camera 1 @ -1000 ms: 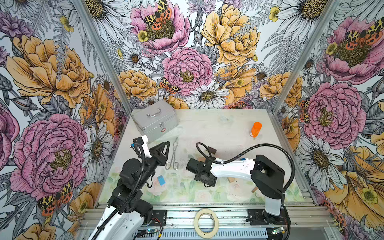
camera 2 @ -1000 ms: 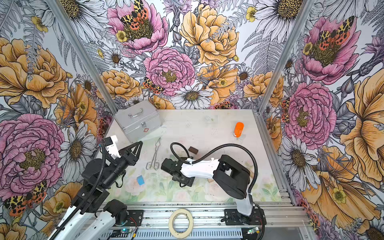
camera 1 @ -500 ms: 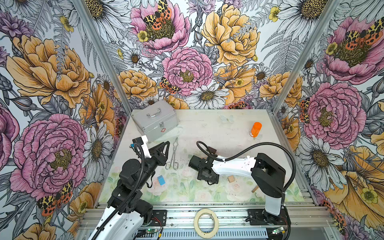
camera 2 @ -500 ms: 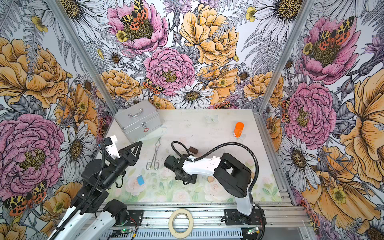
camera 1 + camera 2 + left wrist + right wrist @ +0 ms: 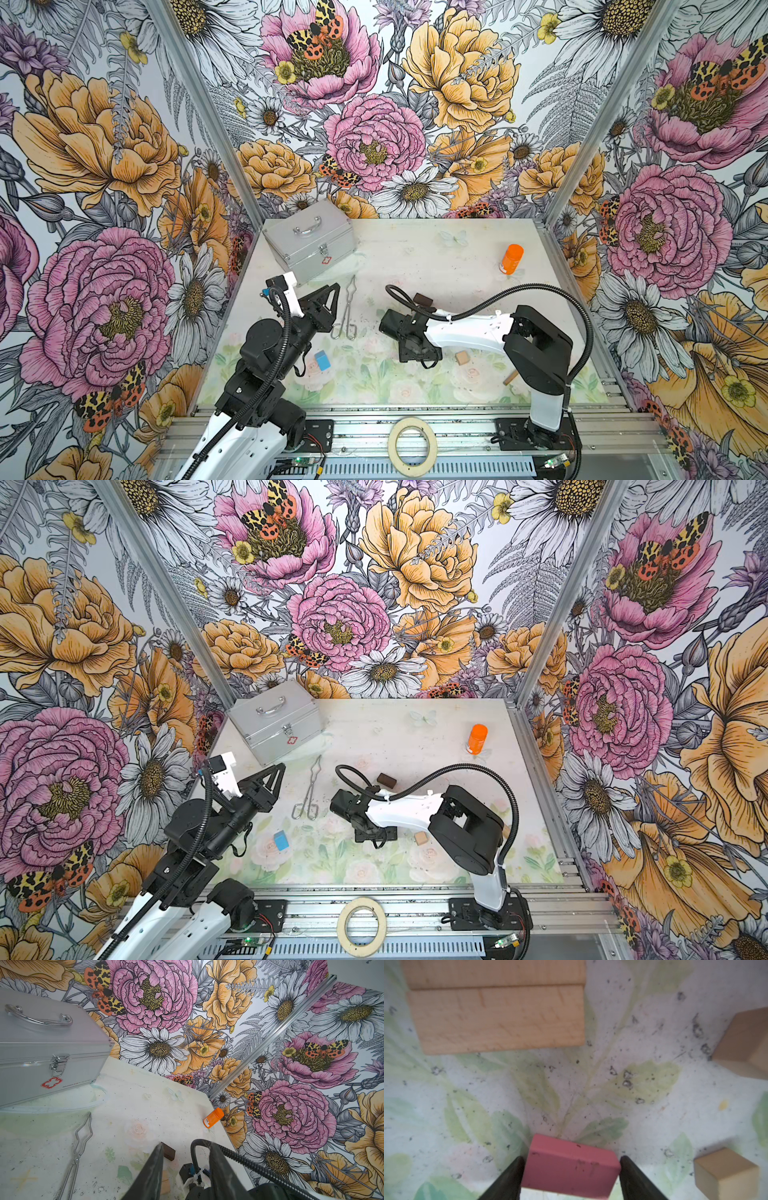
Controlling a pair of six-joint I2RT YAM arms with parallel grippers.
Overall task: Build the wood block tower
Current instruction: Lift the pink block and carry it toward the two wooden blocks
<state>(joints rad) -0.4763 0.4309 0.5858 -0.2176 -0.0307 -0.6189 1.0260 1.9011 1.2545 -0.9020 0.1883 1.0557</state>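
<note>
Right wrist view: your right gripper point(image 5: 571, 1157) straddles the pink bar point(image 5: 569, 1169), grip unclear, long axis hidden; bare mat point(image 5: 571, 1095) separates it from two side-by-side tan bars point(image 5: 498, 1020). Your left gripper point(image 5: 186, 1144) gapes empty.

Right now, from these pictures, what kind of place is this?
Probably a robot test booth, not a home: flower-printed walls on aluminium posts, a left arm and right arm mounted on a front rail, and props on the table: silver case, tongs, blue cube.
</note>
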